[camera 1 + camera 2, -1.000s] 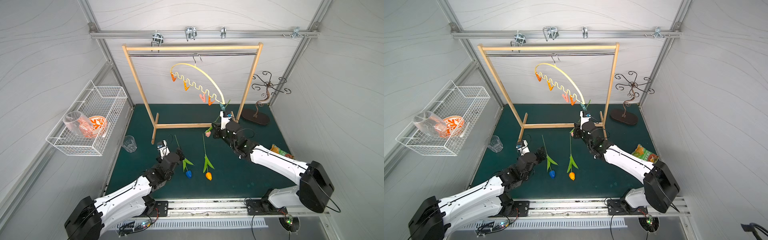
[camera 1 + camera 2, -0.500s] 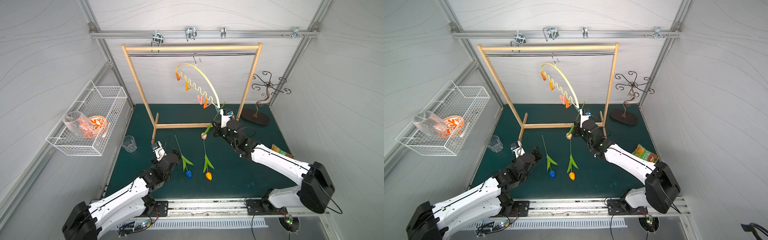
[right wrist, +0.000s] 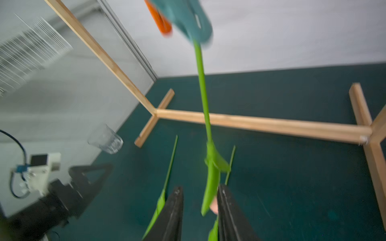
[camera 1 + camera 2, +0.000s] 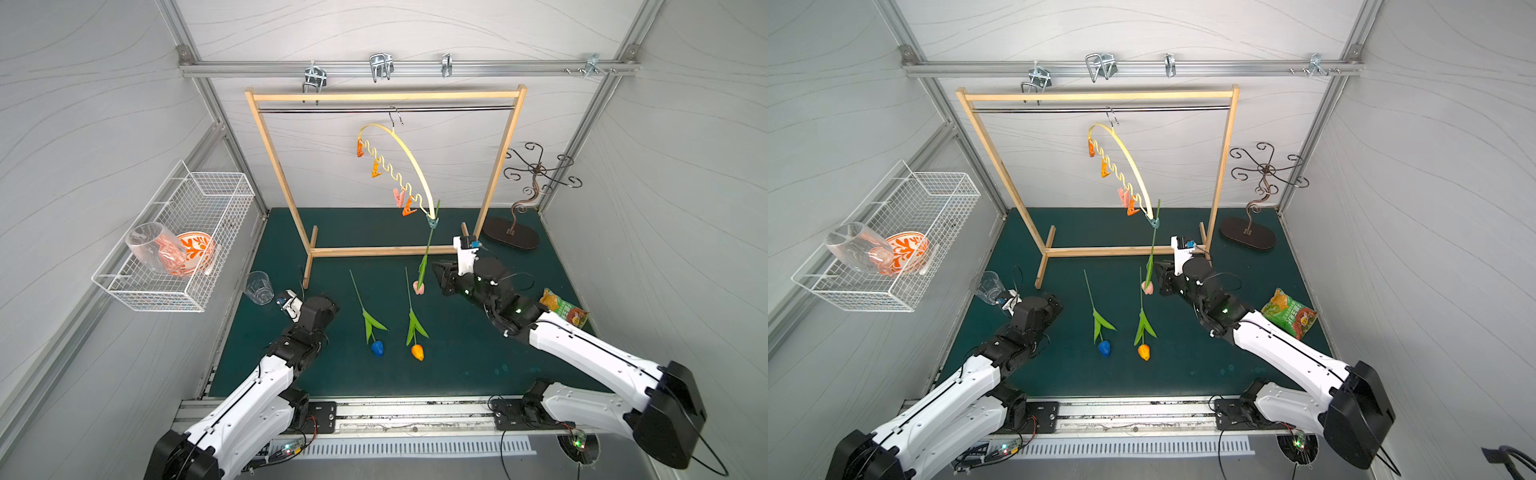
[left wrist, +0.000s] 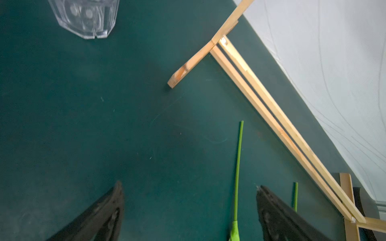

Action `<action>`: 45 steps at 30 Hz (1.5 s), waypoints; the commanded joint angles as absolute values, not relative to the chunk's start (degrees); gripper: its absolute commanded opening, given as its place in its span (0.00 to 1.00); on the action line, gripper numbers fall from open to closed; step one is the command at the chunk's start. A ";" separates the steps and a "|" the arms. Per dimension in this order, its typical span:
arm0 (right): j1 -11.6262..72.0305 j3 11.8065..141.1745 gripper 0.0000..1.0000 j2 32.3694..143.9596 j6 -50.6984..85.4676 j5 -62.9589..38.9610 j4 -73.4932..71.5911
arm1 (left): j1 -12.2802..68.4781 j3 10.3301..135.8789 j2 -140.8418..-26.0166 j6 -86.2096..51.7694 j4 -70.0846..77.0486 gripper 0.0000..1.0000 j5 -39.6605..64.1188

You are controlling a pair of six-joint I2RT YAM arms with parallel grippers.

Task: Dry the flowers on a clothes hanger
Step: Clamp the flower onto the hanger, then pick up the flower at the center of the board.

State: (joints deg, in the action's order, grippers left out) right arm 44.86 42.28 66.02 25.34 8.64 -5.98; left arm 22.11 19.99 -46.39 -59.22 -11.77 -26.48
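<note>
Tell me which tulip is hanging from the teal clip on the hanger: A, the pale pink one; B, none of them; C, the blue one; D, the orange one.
A: the pale pink tulip hangs head down from the teal clip on the clothes hanger, while the blue tulip and the orange tulip lie on the green mat.

The clothes hanger (image 4: pixel 375 168) hangs on the garment rack (image 4: pixel 384 97). One tulip (image 4: pixel 424 266) hangs head down from the hanger's lowest clip (image 4: pixel 432 222). A second tulip (image 4: pixel 372 322) and a third tulip (image 4: pixel 413 328) lie side by side on the mat (image 4: pixel 457 361) before the rack.
</note>
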 commanded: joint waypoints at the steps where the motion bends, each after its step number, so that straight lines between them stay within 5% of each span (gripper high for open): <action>1: 44.91 38.91 0.32 72.62 29.18 5.47 -7.12 | 21.71 20.74 -45.60 -60.40 -11.00 0.99 -23.56; 20: 50.39 59.48 0.24 105.38 27.53 14.76 0.26 | 21.71 20.37 -45.60 -59.50 -9.75 0.98 -22.21; 42: 53.61 58.42 0.24 108.37 31.64 21.53 5.65 | 21.70 20.12 -44.39 -58.89 -9.44 0.98 -21.80; 45: 54.37 57.03 0.16 107.31 33.92 23.90 6.30 | 21.71 20.08 -44.38 -58.80 -9.32 0.98 -21.85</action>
State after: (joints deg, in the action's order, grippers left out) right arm 53.45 59.42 108.07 31.29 21.71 2.35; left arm 22.00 19.99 -45.04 -59.96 -12.01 -21.96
